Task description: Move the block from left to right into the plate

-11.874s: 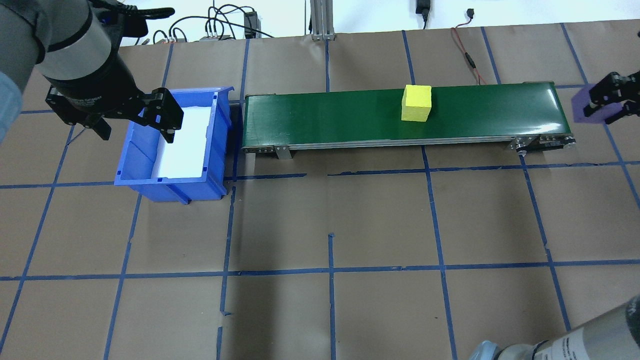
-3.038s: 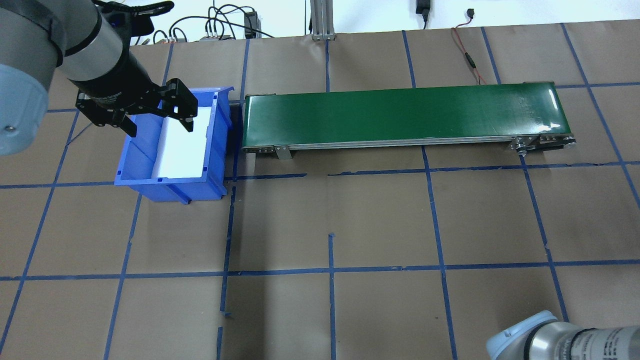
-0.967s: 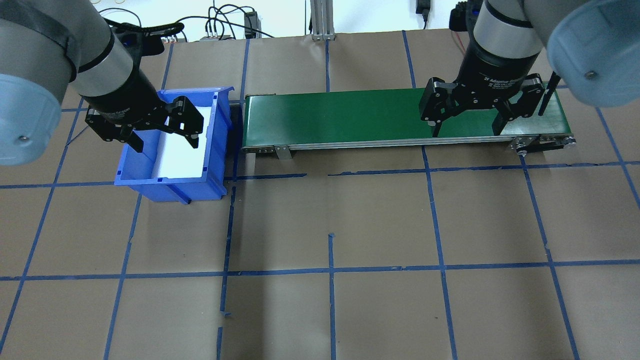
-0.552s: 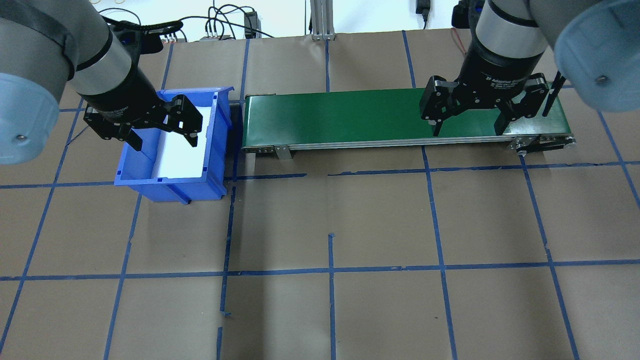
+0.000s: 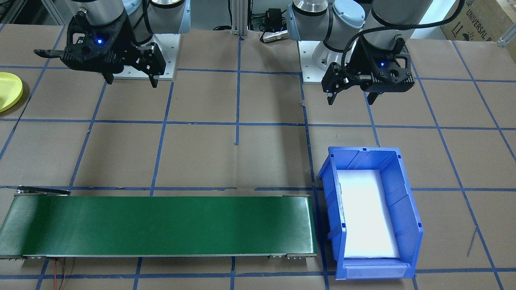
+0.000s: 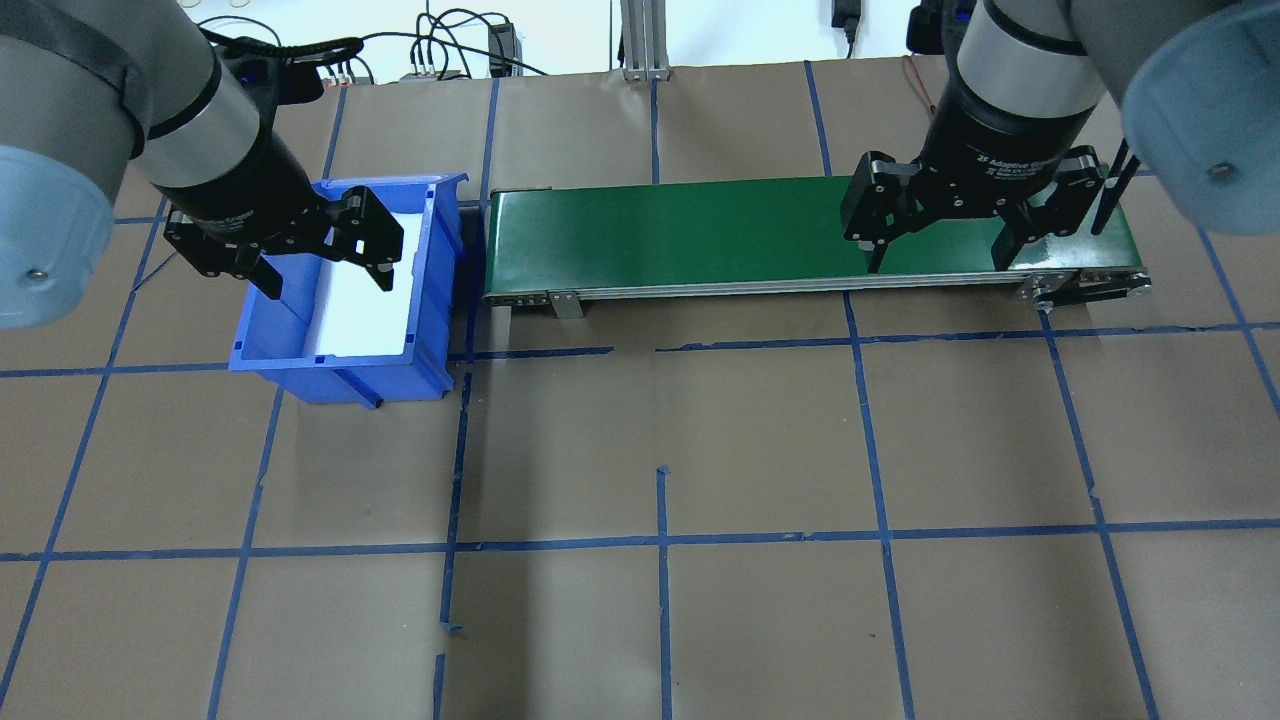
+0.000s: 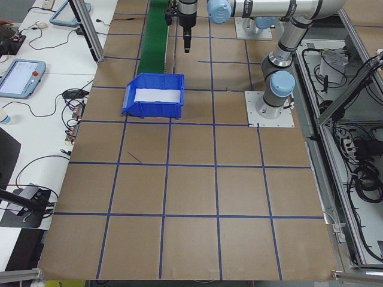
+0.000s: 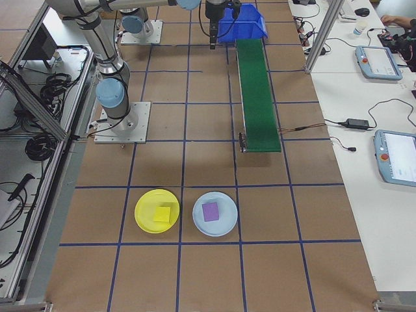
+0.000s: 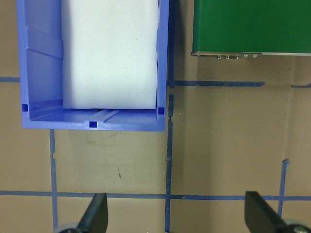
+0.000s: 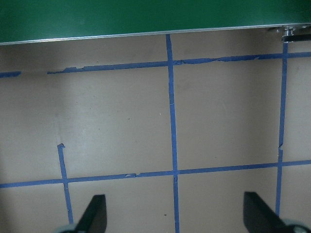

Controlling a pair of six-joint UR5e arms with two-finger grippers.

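Note:
In the exterior right view a yellow block [image 8: 162, 214] lies in the yellow plate [image 8: 144, 207], on the floor paper past the belt's right end. The front-facing view shows only that plate's edge [image 5: 8, 92]. My left gripper [image 6: 328, 288] [image 5: 350, 100] hangs open and empty over the table paper on my side of the blue bin [image 6: 436, 300]. My right gripper [image 6: 938, 266] [image 5: 132, 82] hangs open and empty over the table paper on my side of the green conveyor belt [image 6: 700, 225]. In both wrist views the left gripper [image 9: 177, 211] and the right gripper [image 10: 177, 209] have spread fingers with nothing between them.
A pale blue plate [image 8: 227, 221] with a purple block [image 8: 210, 211] sits beside the yellow plate. The blue bin [image 5: 408, 201] holds a white foam liner [image 5: 365, 213]. The belt [image 5: 161, 225] carries nothing. Blue tape lines cross the brown table paper.
The yellow block seen on the belt 11.9 s ago is gone from it. The right arm came back over the table paper on my side of the belt, open, and drifted slightly right in the last second.

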